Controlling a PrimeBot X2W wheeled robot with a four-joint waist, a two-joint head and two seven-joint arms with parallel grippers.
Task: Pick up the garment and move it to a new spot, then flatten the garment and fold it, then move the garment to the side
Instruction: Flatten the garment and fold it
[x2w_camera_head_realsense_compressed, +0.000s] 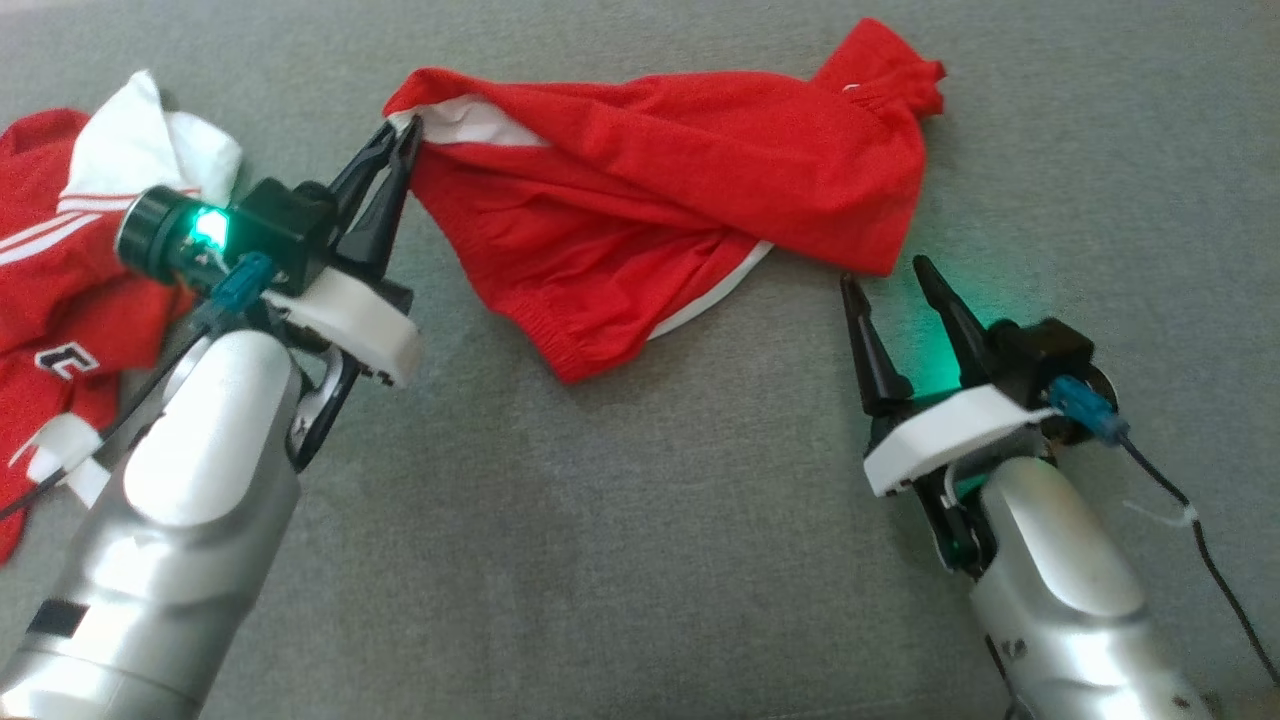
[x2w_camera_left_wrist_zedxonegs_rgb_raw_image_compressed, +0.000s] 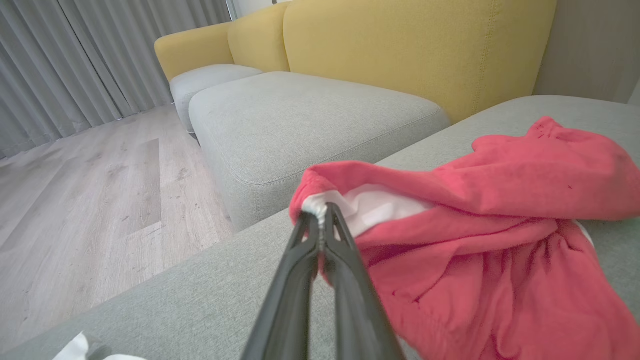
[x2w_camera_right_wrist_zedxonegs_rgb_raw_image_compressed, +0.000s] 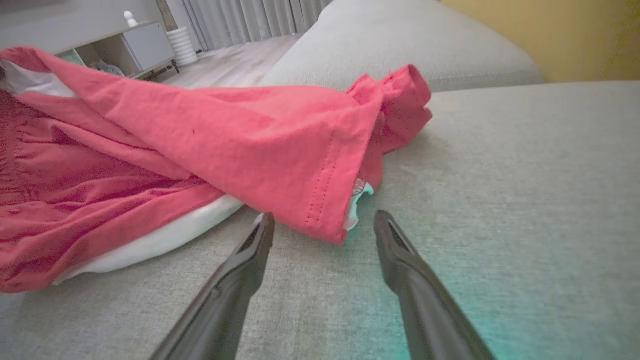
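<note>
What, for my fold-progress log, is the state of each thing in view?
Red fabric garment with white trim: crumpled, unfolded, one corner pinched and raised, the rest lying on the grey fabric cushion.
Left tool: shut on that corner.
Right tool: open, fingertips either side of the garment's hem corner.
Red-and-white striped jersey: crumpled heap beside the left arm.

We see a grey sofa seat (x2w_camera_head_realsense_compressed: 640, 540) of woven fabric carrying everything. Across its far middle lies a red garment (x2w_camera_head_realsense_compressed: 680, 190), bunched and stretched out. White lining shows at the garment's left corner, which is raised off the fabric, and a white edge runs along its near side. At the far left, apart from it, a red and white garment (x2w_camera_head_realsense_compressed: 60, 270) lies crumpled on the same seat.
</note>
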